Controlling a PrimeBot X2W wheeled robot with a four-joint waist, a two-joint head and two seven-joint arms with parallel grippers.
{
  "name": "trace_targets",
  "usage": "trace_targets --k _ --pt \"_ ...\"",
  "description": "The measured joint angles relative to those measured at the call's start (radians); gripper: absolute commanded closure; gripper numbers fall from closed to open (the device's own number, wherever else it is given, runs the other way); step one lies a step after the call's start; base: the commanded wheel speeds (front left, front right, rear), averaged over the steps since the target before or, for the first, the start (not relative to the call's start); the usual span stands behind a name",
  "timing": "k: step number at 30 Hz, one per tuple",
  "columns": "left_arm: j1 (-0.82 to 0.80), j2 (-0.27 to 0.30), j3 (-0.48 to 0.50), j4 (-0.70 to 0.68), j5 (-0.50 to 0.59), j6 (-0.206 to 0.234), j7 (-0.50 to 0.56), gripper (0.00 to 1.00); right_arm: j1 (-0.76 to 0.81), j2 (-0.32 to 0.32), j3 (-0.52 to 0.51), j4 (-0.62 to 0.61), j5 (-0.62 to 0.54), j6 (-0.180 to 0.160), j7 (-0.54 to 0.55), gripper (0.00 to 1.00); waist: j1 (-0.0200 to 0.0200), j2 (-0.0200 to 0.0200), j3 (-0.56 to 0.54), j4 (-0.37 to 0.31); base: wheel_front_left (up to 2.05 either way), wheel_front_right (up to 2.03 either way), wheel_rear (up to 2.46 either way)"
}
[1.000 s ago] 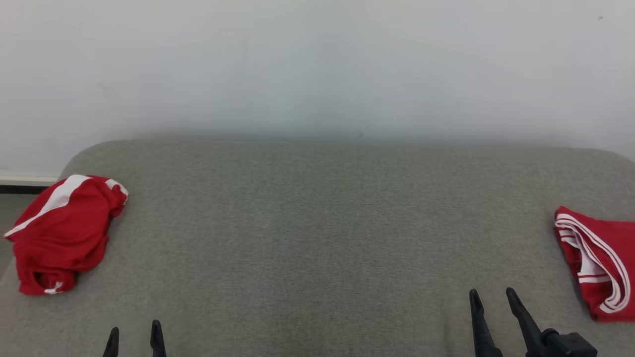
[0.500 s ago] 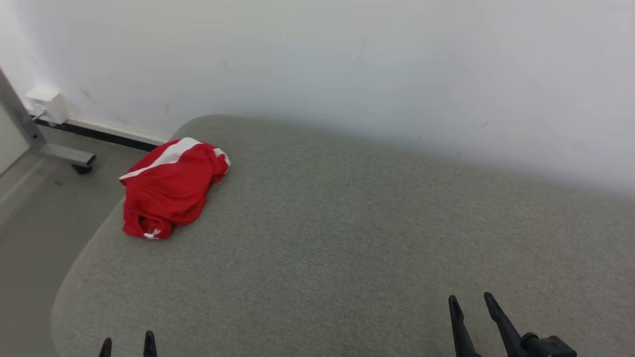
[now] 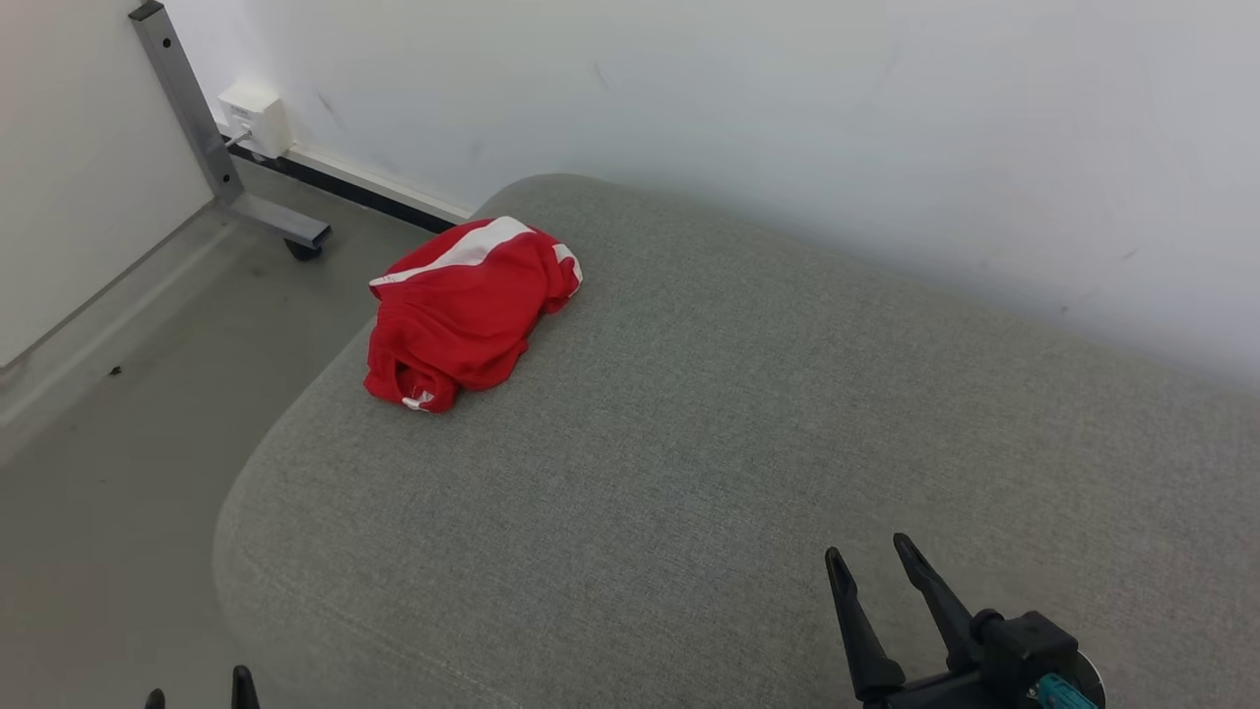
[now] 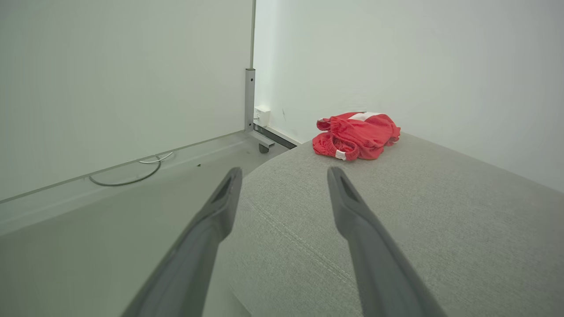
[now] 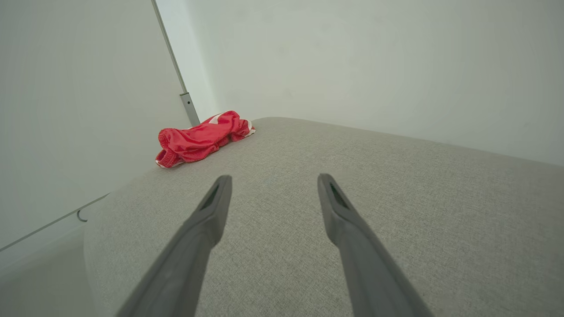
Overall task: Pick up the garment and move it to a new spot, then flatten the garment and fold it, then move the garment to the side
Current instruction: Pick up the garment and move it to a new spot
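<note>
A crumpled red fabric garment with white stripes [image 3: 463, 315] is lying on a broad grey woven-fabric cushion [image 3: 689, 443], close to its far left corner. The cloth's outer side is reaching the cushion's rounded left edge. The garment is sitting in a loose heap, with a gathered elastic band and a small white tag facing the near edge. It is probably a pair of shorts, though the bunching is making that hard to confirm. In the left wrist view the garment [image 4: 357, 135] is showing ahead of the fingers and slightly to the right. In the right wrist view it [image 5: 200, 138] is lying well ahead and to the left.

The left gripper [image 3: 197, 694] is hanging by the cushion's near left corner, its two dark fingers spread wide and holding nothing. From its own camera, the left gripper [image 4: 284, 174] is straddling the cushion's left edge, one finger over the grey floor [image 3: 118, 443] and one over the fabric. The right gripper [image 3: 869, 551] is hovering above the cushion near its near edge, well apart from the garment, fingers likewise parted and empty. The right gripper [image 5: 273, 179] is pointing across bare fabric.

Beyond the far left corner, a grey metal post on a castor foot [image 3: 197, 138] is standing on the floor beside a small white wall box [image 3: 254, 116].
</note>
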Motion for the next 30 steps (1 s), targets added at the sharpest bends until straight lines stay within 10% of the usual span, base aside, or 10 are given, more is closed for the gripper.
trace_targets --k 13,21,30 --pt "-0.031 0.0 -0.013 0.026 -0.072 0.023 0.0 0.0 0.005 -0.006 -0.016 0.013 0.016 0.0 -0.006 0.0 -0.0001 -0.0001 0.011 0.006 0.0 0.0 0.0" --pt "-0.298 0.022 -0.043 0.234 -0.109 -0.055 0.001 0.0 0.025 -0.019 -0.059 -0.084 -0.021 0.0 0.023 0.0 -0.0001 0.0 0.057 -0.006 0.0 0.0 0.0" --pt "-0.649 0.088 0.118 0.435 -0.423 -0.067 0.284 0.0 -0.075 -0.089 -0.043 -0.308 -0.06 0.0 0.134 0.0 0.0 0.0 0.173 -0.073 0.0 0.0 0.0"
